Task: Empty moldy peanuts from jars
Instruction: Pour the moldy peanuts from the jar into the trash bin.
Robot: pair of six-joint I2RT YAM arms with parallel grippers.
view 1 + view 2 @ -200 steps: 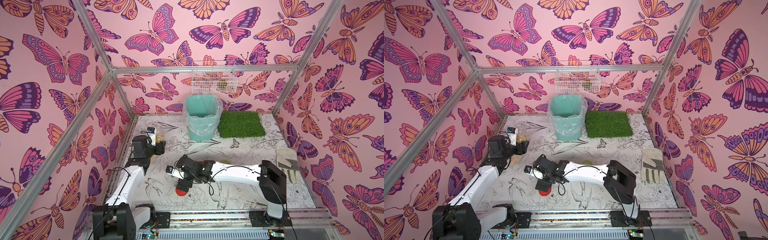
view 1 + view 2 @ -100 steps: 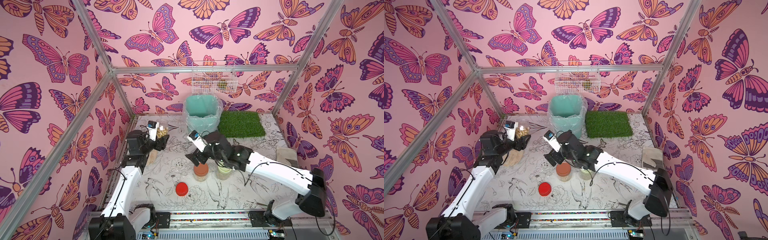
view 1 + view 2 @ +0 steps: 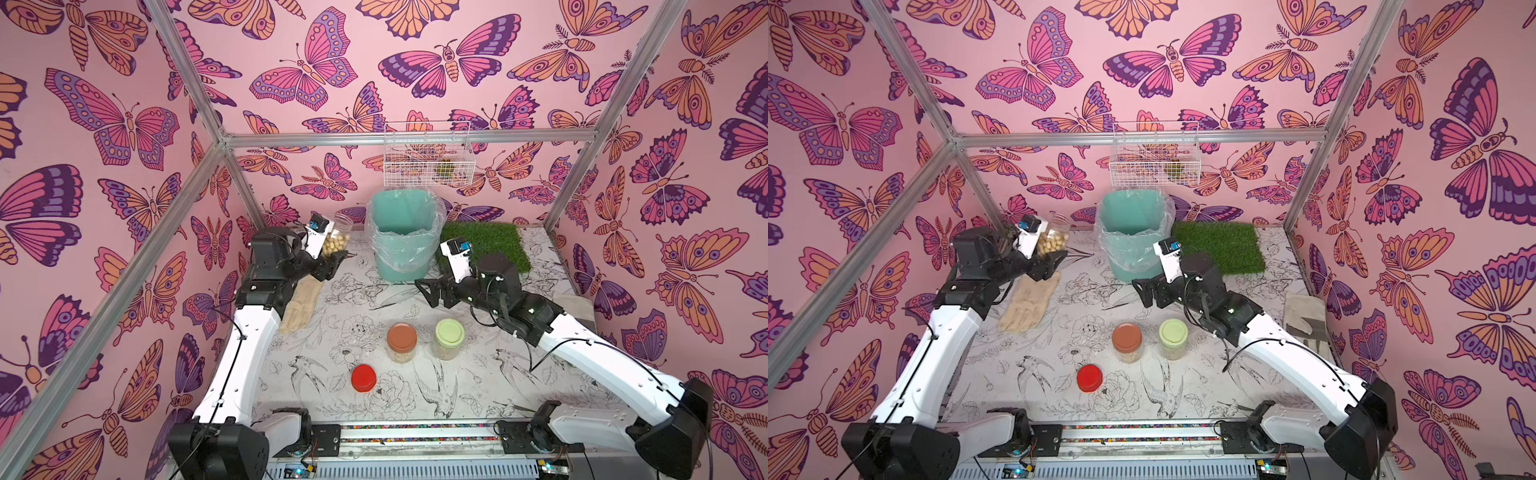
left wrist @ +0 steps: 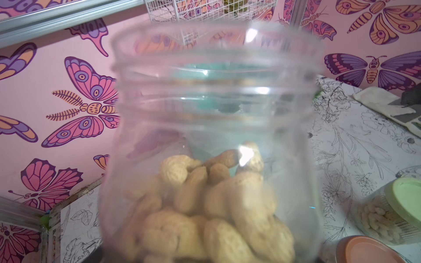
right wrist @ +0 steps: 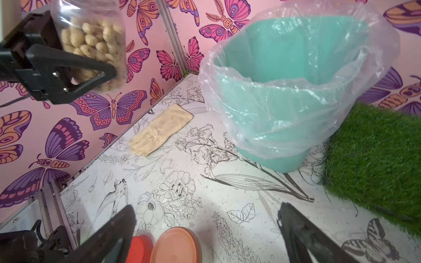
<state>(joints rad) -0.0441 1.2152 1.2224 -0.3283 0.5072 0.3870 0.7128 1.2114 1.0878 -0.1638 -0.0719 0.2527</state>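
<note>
Floral white tabletop (image 3: 374, 299); left gripper (image 3: 332, 261) clamps lidless clear plastic jar (image 3: 341, 232) of beige peanuts (image 3: 336, 246); right gripper (image 3: 426, 291) wide open, empty, apart.

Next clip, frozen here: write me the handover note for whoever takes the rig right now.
Left gripper: shut on the open jar, raised left of the teal bin, moldy peanuts inside it.
Right gripper: open, empty, above the table in front of the bin.
Done: red lid off, lying near the front edge.
To do: tip this jar into the bin; then open and empty the brown-lidded jar and green-lidded jar, both standing closed mid-table.
</note>
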